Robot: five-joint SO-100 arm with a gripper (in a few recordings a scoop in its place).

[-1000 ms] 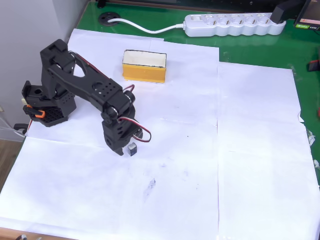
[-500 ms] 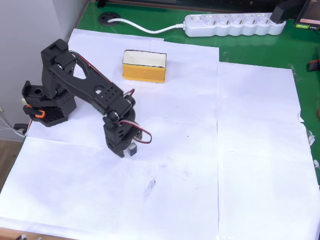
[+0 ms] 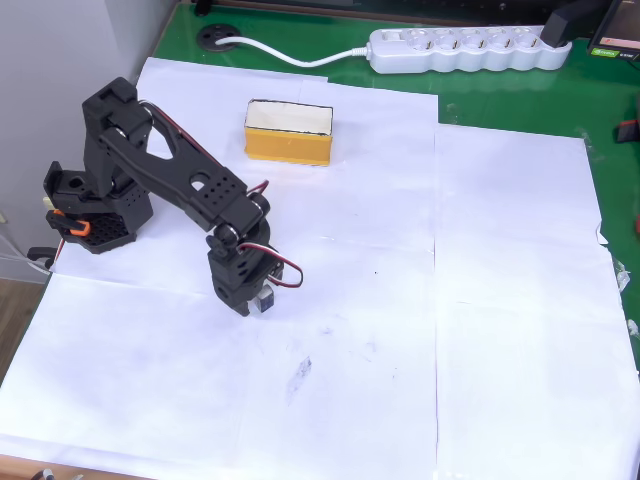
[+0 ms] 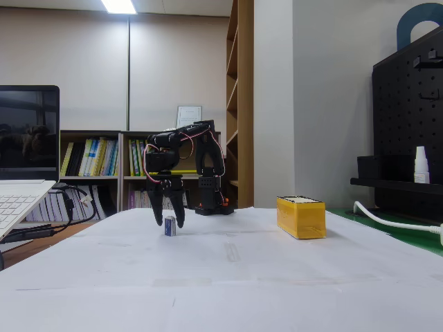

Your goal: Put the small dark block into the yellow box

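The small dark block [image 3: 266, 300] rests on the white paper, left of centre in the overhead view, half tucked under the black gripper [image 3: 257, 299]. Seen from the fixed view, the gripper [image 4: 169, 223] points straight down and is open, one finger on each side of the block [image 4: 169, 227], which stands on the table. Whether the fingers touch it is not clear. The yellow box [image 3: 288, 133] sits farther back on the paper, open side up with a pale inside; in the fixed view the yellow box [image 4: 300, 216] is well to the right of the gripper.
The arm's base [image 3: 95, 215] stands at the paper's left edge. A white power strip [image 3: 460, 48] with its cable lies on the green mat behind the box. An open laptop [image 4: 21, 187] sits at the left in the fixed view.
The gripper has sunk a little over the block, now covering more of it from above. The block and the box have stayed put.
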